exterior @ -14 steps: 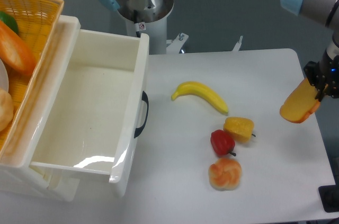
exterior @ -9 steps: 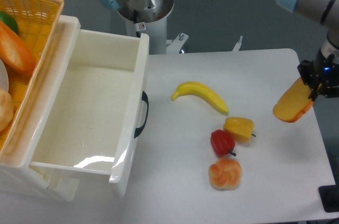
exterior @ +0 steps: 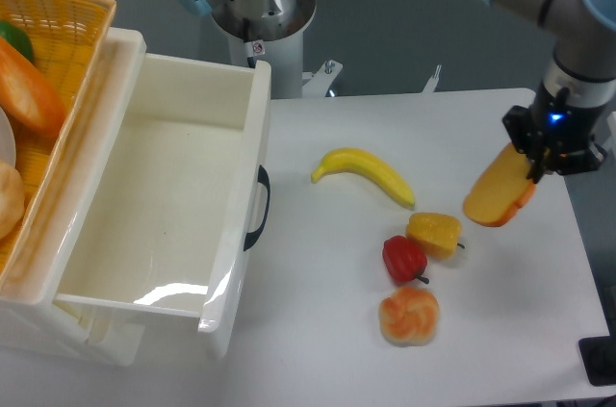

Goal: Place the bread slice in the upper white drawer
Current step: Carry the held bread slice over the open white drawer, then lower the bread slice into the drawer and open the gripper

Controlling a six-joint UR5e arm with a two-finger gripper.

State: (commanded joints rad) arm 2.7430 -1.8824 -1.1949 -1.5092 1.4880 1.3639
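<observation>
The bread slice (exterior: pixel 494 193), golden-yellow with an orange crust, hangs tilted in my gripper (exterior: pixel 532 168) above the right side of the table. The gripper is shut on the slice's upper end. The upper white drawer (exterior: pixel 164 205) stands pulled open at the left, glossy and deep, with a black curved handle (exterior: pixel 258 207) on its front. Nothing lies inside it. The slice is far to the right of the drawer.
A banana (exterior: pixel 364 174), a yellow pepper (exterior: pixel 434 233), a red pepper (exterior: pixel 403 259) and a swirled bun (exterior: pixel 409 316) lie on the white table between the slice and the drawer. A yellow wicker basket (exterior: pixel 60 12) with food sits above the drawer at far left.
My gripper has moved left with the bread slice, from the table's right edge toward the yellow pepper. The other objects have not moved.
</observation>
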